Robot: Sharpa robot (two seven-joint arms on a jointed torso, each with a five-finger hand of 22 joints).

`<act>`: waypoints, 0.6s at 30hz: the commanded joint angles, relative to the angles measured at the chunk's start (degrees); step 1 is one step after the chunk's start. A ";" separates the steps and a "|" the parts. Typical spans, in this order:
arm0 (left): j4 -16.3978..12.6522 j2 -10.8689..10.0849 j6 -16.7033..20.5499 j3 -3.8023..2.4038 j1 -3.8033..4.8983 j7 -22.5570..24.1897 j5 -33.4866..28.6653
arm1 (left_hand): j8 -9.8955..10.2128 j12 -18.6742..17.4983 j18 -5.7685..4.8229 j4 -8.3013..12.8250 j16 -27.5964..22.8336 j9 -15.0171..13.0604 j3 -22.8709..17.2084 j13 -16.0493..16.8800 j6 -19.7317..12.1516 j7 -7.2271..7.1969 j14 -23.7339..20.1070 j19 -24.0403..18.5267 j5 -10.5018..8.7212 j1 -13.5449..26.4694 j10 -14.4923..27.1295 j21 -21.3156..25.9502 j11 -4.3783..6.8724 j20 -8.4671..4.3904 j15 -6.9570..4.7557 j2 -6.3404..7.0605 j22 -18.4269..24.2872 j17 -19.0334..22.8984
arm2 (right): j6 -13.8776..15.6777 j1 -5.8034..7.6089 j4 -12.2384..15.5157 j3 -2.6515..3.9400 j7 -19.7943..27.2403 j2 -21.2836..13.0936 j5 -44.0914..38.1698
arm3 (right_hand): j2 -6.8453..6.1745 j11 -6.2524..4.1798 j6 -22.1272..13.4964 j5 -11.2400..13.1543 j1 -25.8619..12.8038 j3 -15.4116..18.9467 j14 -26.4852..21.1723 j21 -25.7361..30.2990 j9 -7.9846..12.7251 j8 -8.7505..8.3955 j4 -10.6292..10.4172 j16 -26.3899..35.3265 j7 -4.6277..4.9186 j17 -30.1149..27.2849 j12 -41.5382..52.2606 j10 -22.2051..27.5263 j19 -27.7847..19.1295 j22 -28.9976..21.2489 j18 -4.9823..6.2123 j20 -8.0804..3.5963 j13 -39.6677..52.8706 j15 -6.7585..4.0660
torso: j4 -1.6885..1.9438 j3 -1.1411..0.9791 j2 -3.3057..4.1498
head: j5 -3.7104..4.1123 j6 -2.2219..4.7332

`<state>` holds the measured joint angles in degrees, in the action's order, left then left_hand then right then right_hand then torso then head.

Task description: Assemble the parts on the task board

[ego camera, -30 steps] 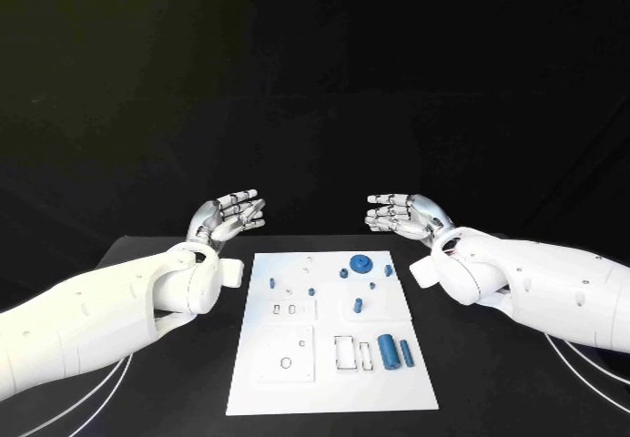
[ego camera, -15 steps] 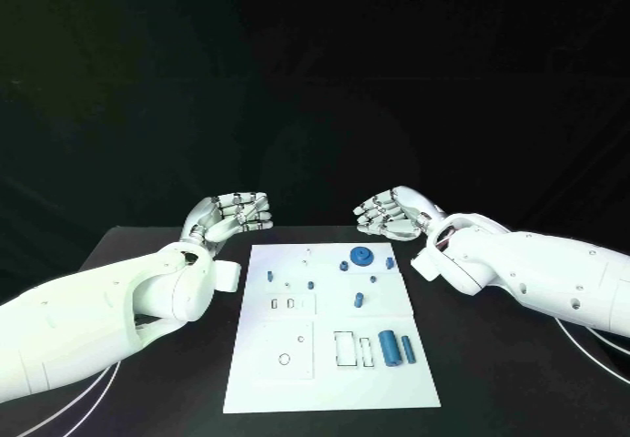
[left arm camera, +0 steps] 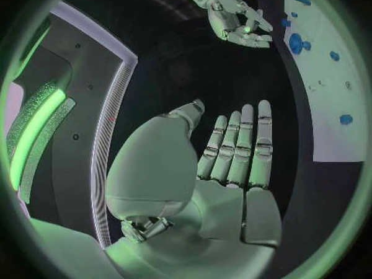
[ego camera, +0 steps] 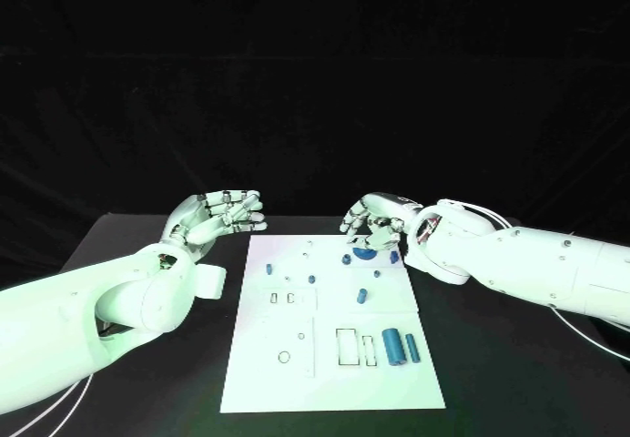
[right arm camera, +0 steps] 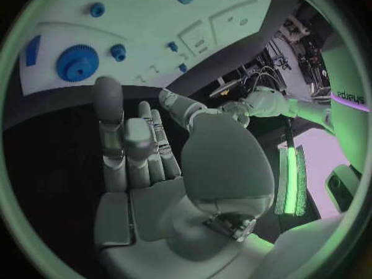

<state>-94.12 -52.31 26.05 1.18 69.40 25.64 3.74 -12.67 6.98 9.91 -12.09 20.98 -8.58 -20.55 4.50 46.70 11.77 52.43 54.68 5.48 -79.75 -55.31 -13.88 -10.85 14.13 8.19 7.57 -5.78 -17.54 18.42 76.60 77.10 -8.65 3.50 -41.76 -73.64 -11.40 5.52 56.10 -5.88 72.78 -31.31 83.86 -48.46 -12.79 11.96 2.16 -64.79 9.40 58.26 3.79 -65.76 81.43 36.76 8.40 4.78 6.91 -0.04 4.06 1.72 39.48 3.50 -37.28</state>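
The white task board lies in the middle of the black table. Small blue parts stand on its far half, among them a blue gear and a peg. Two blue cylinders lie near its right edge. My right hand hovers over the board's far edge just above the gear, fingers apart and holding nothing. In the right wrist view its fingers point toward the gear. My left hand floats off the board's far left corner, empty, fingers straight.
Rectangular and round slots mark the board's near half. Black table stretches to both sides of the board. The left wrist view catches my right hand beside the board.
My right hand has come down and toward the board, now over its far edge by the gear. The left hand has hardly moved. The camera has shifted a little.
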 commanded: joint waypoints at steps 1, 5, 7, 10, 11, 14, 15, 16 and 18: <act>-1.13 -0.54 -2.41 -0.10 0.63 -0.12 0.73 | -0.23 -0.09 0.51 0.06 0.51 -0.04 0.21 0.01 0.21 1.94 -0.35 0.14 -0.38 -0.13 -0.27 -0.28 0.05 -0.09 0.02 0.24 -0.08 -0.26 | -3.33 0.06 -0.55 0.00 -4.38 0.65 -9.90 | -0.66 0.21 -0.19 -0.02 0.25 -0.52 2.10 -5.63 -0.58 0.18 -0.22 -3.98 0.23 3.81 -0.19 1.32 0.56 6.54 -1.44 0.21 0.30 0.36 | 0.55 0.30 1.33 | 0.30 0.21; -2.13 -1.15 -2.97 -0.10 1.10 0.05 0.70 | -0.25 -0.35 0.41 -0.08 1.62 -0.02 0.34 -0.06 0.06 2.02 -2.04 -0.54 -0.38 -0.08 -0.21 -0.18 -0.06 0.06 0.25 0.24 -0.03 -1.07 | -4.30 0.01 -1.05 -0.02 -5.44 1.18 -12.10 | -0.79 0.39 -0.86 -0.01 0.22 -0.37 2.16 -10.57 -1.05 -0.01 -0.47 -6.76 0.22 6.46 -0.17 2.81 0.94 12.40 -2.11 0.49 0.62 0.51 | 0.83 0.43 1.78 | 0.51 -0.07; -2.51 -1.37 -3.20 -0.11 1.30 0.14 0.55 | -0.27 -0.42 0.40 -0.12 1.95 -0.02 0.35 -0.08 0.02 2.01 -2.53 -0.73 -0.38 -0.10 -0.18 -0.16 -0.08 0.11 0.31 0.20 -0.01 -1.30 | -4.89 -0.05 -1.29 -0.03 -5.98 1.37 -13.18 | -0.89 0.41 -1.06 0.00 0.19 -0.19 2.30 -12.59 -1.33 -0.03 -0.62 -8.19 0.22 7.81 -0.13 3.07 1.06 14.73 -2.32 0.60 0.91 0.56 | 1.02 0.50 2.01 | 0.77 -0.02; -3.02 -1.72 -3.35 -0.12 1.54 0.22 0.37 | -0.25 -0.55 0.38 -0.18 2.43 0.00 0.40 -0.11 -0.08 2.08 -3.21 -0.99 -0.38 -0.10 -0.09 -0.14 -0.16 0.20 0.40 0.17 0.00 -1.61 | -5.71 -0.13 -1.48 -0.05 -6.67 1.57 -14.36 | -1.01 0.44 -1.30 0.01 0.15 0.04 2.35 -13.76 -1.53 -0.09 -0.77 -9.02 0.19 8.50 -0.17 3.44 1.03 16.07 -2.42 0.71 1.11 0.61 | 1.15 0.60 2.34 | 0.87 0.07; -3.18 -1.83 -3.37 -0.13 1.61 0.24 0.30 | -0.25 -0.57 0.38 -0.18 2.54 0.00 0.41 -0.12 -0.11 2.11 -3.36 -1.05 -0.38 -0.10 -0.07 -0.13 -0.17 0.22 0.43 0.17 0.00 -1.68 | -5.99 -0.15 -1.51 -0.06 -6.93 1.61 -14.76 | -1.04 0.44 -1.36 0.01 0.15 0.10 2.32 -13.85 -1.57 -0.12 -0.79 -9.08 0.20 8.49 -0.17 3.55 0.98 16.15 -2.41 0.73 1.14 0.63 | 1.16 0.60 2.54 | 0.83 0.11; -3.65 -2.15 -3.41 -0.17 1.81 0.30 0.10 | -0.25 -0.57 0.38 -0.18 2.54 0.00 0.41 -0.12 -0.11 2.11 -3.36 -1.05 -0.38 -0.10 -0.07 -0.13 -0.17 0.22 0.43 0.17 0.00 -1.68 | -6.79 -0.22 -1.51 -0.08 -7.91 1.62 -16.19 | -1.32 0.47 -1.75 0.01 0.09 0.67 2.30 -14.95 -1.77 -0.25 -0.93 -9.77 0.12 9.01 -0.21 4.37 0.85 17.43 -2.49 0.89 1.31 0.67 | 1.24 0.58 2.85 | 0.84 0.10; -3.76 -2.23 -3.42 -0.18 1.86 0.31 0.06 | -0.25 -0.57 0.38 -0.18 2.54 0.00 0.41 -0.12 -0.11 2.11 -3.36 -1.05 -0.38 -0.10 -0.07 -0.13 -0.17 0.22 0.43 0.17 0.00 -1.68 | -6.97 -0.23 -1.50 -0.08 -8.17 1.61 -16.55 | -1.37 0.46 -1.86 0.00 0.10 0.82 2.29 -15.10 -1.81 -0.30 -0.96 -9.88 0.09 9.05 -0.21 4.53 0.80 17.59 -2.48 0.91 1.35 0.69 | 1.28 0.56 2.92 | 0.85 0.10; -3.83 -2.30 -3.43 -0.19 1.89 0.32 0.03 | -0.25 -0.57 0.38 -0.18 2.54 0.00 0.41 -0.12 -0.11 2.11 -3.36 -1.05 -0.38 -0.10 -0.07 -0.13 -0.17 0.22 0.43 0.17 0.00 -1.68 | -7.09 -0.24 -1.50 -0.08 -8.34 1.59 -16.77 | -1.40 0.46 -1.90 0.00 0.10 0.91 2.28 -15.15 -1.83 -0.32 -0.98 -9.93 0.08 9.08 -0.22 4.64 0.76 17.63 -2.47 0.93 1.37 0.69 | 1.29 0.57 2.94 | 0.85 0.10; -3.95 -2.43 -3.44 -0.20 1.96 0.32 -0.01 | -0.25 -0.57 0.38 -0.18 2.54 0.00 0.41 -0.12 -0.11 2.11 -3.36 -1.05 -0.38 -0.10 -0.07 -0.13 -0.17 0.22 0.43 0.17 0.00 -1.68 | -7.37 -0.26 -1.52 -0.09 -8.62 1.55 -17.13 | -1.43 0.45 -1.96 -0.01 0.12 1.04 2.27 -15.28 -1.87 -0.34 -1.00 -10.01 0.06 9.12 -0.22 4.78 0.72 17.78 -2.47 0.95 1.40 0.69 | 1.32 0.57 3.03 | 0.87 0.14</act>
<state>-97.81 -54.71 24.02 1.06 71.23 25.45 3.88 -12.66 6.64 9.85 -12.25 23.25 -8.57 -20.40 4.44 46.70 11.77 49.33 53.93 5.31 -79.75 -55.30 -13.87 -10.86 14.43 8.60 7.57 -5.77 -19.17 13.58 76.35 75.58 -8.76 -3.10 -40.19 -87.29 -12.23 6.03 54.52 -5.88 73.01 -30.51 84.05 -63.55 -14.57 11.95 1.17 -74.56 9.33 67.29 3.79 -61.19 82.19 54.49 6.63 5.53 8.24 0.19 5.26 2.27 42.20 4.35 -37.19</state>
